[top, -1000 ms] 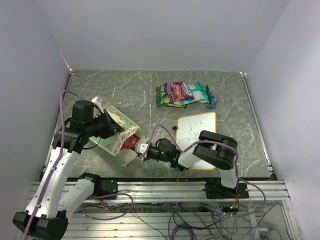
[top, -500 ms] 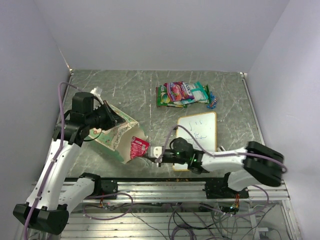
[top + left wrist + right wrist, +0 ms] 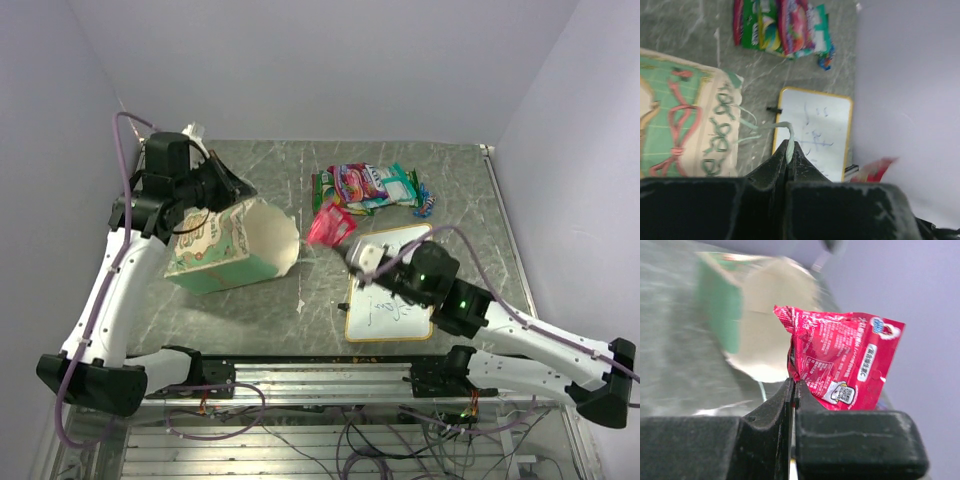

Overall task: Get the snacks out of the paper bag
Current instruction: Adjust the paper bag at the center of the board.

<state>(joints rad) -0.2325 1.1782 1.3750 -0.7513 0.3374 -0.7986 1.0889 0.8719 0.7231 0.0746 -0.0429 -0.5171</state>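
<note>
Pulled clear: the right pincer (image 3: 793,382), jaws pressed together on the crimped edge of a red snack packet (image 3: 842,362), holds it in the air so that it hangs free of both bag and table (image 3: 260,165); gripping only the seam looks like a way to carry the glossy pouch without crushing what is inside. The paper bag (image 3: 225,250) lies on its side to the left of that pincer, its open mouth turned towards it and the cream inside on show, though whether more snacks lie deep within cannot be told. The left pincer (image 3: 790,150), also closed tight, nips the bag's thin handle string (image 3: 777,125) just above the bag's upper edge, apparently to steady the bag and hold its mouth tipped open for the other arm. Just beyond the right pincer, towards the far side of the table, a pile of snacks (image 3: 365,187) in green, pink and teal wrappers lies together, well apart from the bag; it is the likely drop spot for the red packet, which sits between bag mouth and pile. A whiteboard (image 3: 385,315) with a yellow rim lies under and behind the right pincer's arm and looks to have no part in the job. The next move, on this showing, is a short carry forward and a release beside the pile
</note>
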